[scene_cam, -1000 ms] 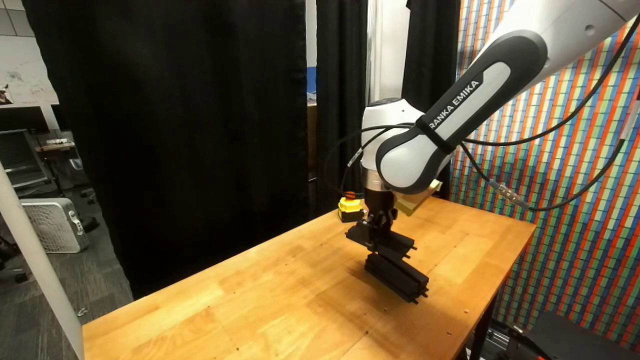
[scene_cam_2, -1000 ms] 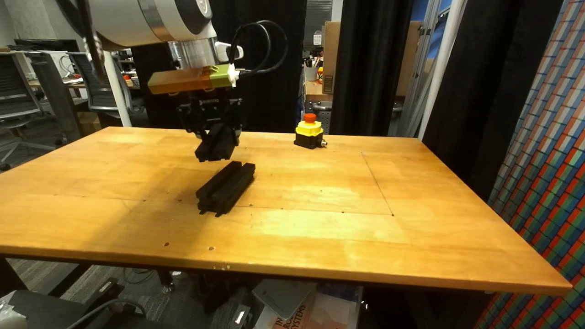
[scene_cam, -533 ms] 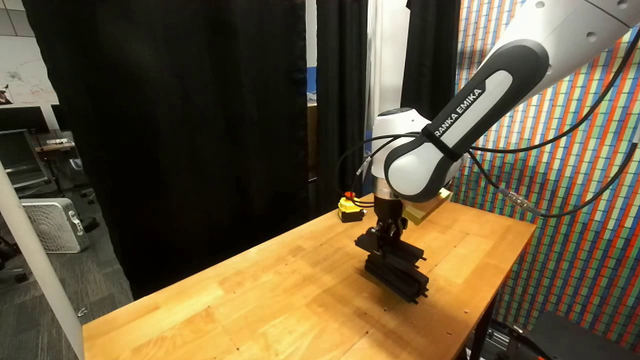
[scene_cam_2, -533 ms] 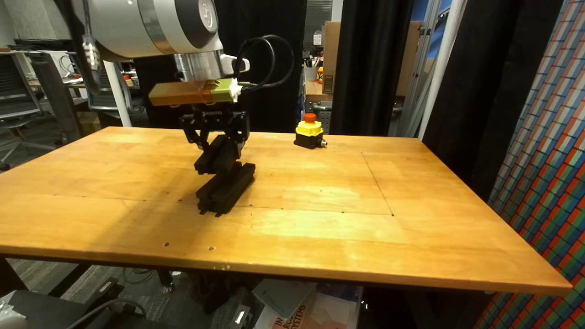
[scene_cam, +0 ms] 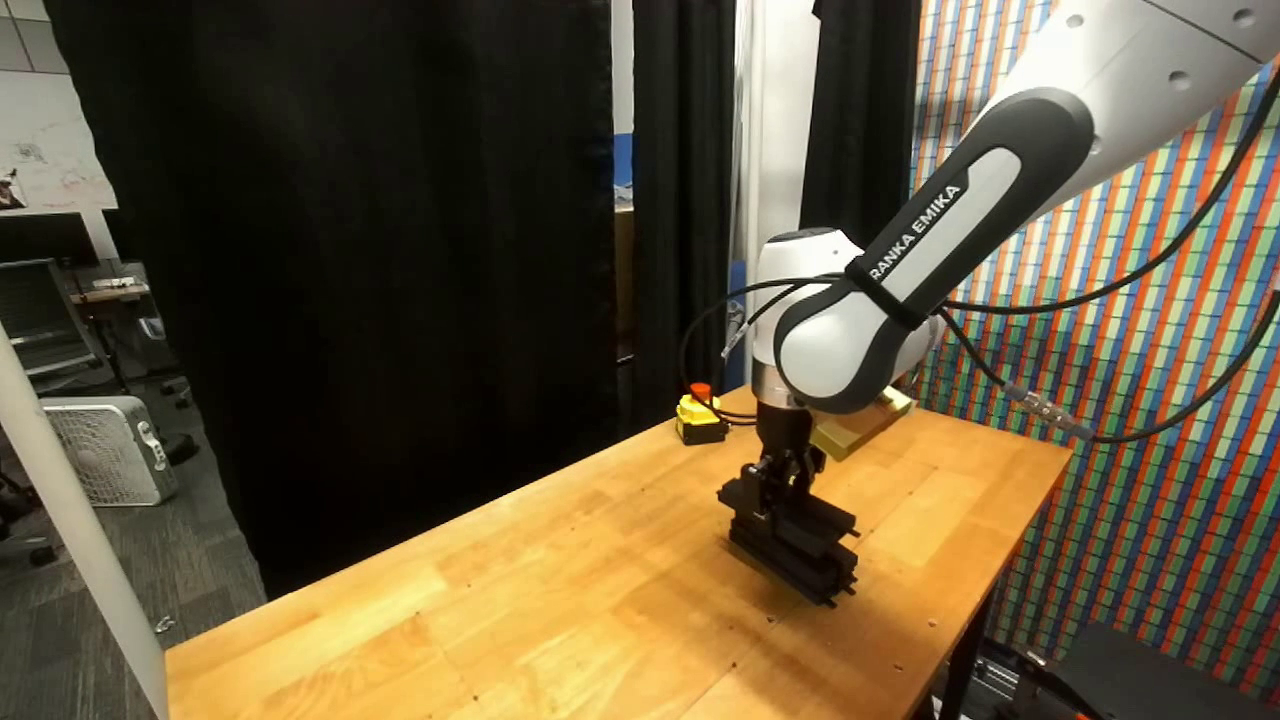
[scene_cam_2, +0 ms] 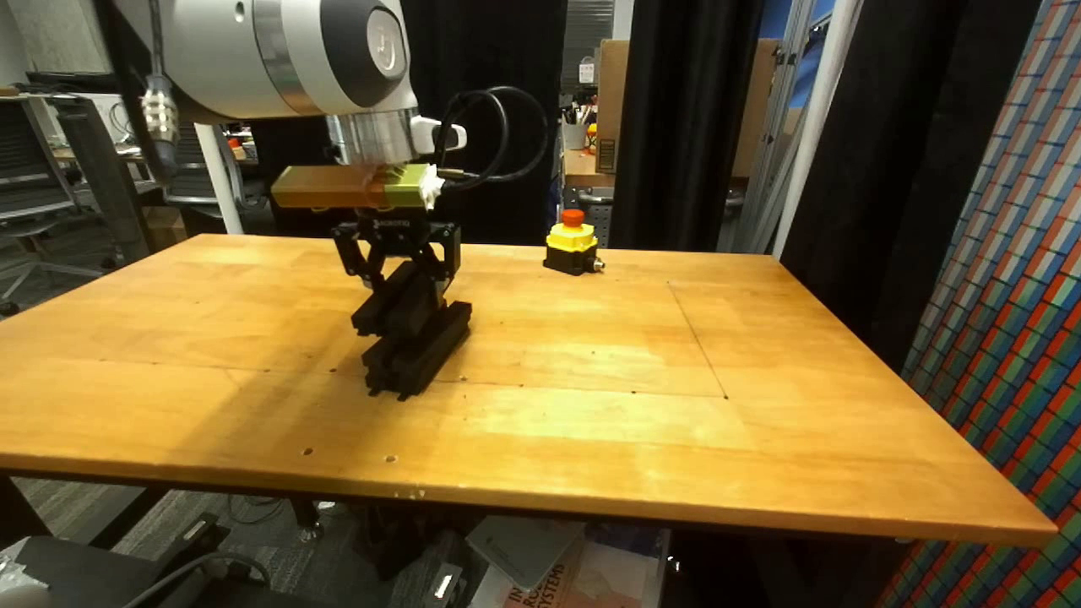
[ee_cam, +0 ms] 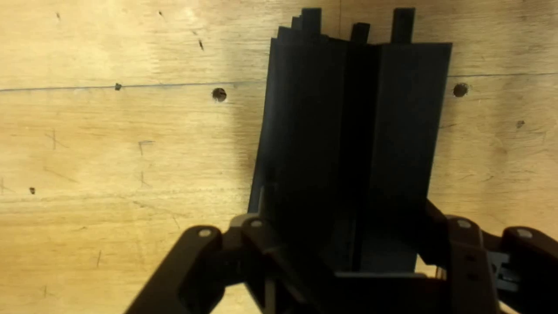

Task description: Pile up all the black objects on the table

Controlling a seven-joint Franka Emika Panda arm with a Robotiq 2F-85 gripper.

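Gripper (scene_cam_2: 407, 291), clamped on a black plate (scene_cam_2: 397, 310), has come down to just over the lower black pile (scene_cam_2: 422, 353) — contact unclear — so placing looks close.

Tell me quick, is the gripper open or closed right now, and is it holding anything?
Gripper: closed, holding the upper black grooved bar.

"RANKA EMIKA" on arm (scene_cam: 925, 215), "ROBOTIQ" on tool (scene_cam_2: 405, 291), "SYSTEMS" on paper (scene_cam_2: 587, 578)

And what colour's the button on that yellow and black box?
The button is red, clearest in an exterior view.
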